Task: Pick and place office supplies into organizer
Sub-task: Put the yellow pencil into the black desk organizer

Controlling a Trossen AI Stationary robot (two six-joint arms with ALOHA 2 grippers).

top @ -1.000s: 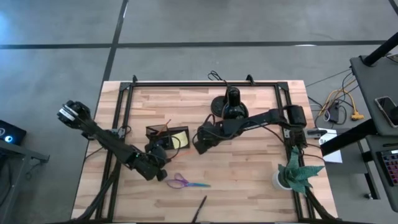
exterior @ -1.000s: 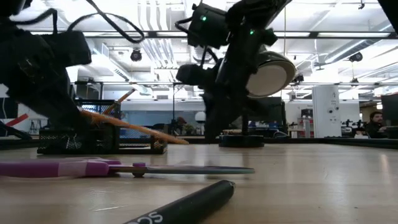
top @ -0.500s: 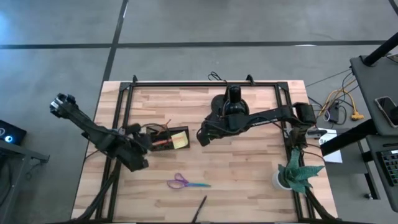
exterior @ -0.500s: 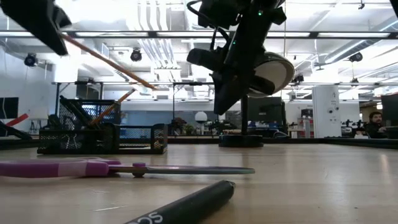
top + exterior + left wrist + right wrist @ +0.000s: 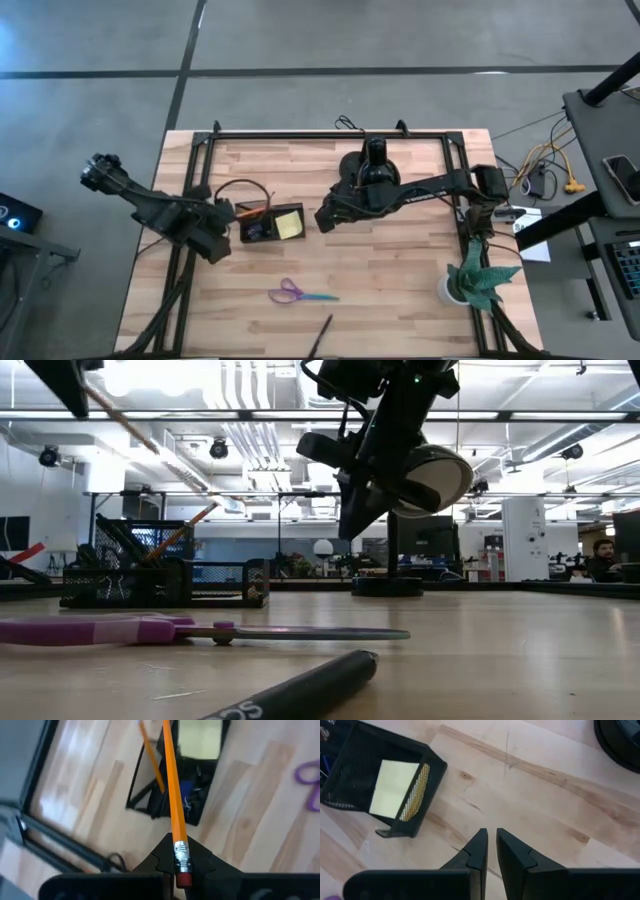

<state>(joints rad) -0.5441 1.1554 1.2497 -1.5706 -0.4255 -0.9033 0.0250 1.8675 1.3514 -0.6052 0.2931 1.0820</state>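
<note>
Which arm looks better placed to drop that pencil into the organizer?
The left. Its gripper is shut on the pencil, whose tip points over the organizer. The right gripper holds nothing and hovers over bare table beside the organizer, near the lamp.

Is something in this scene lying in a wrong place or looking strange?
Yes: the scissors and a black marker lie loose on the table, outside the organizer. Nothing looks spilled or broken.
</note>
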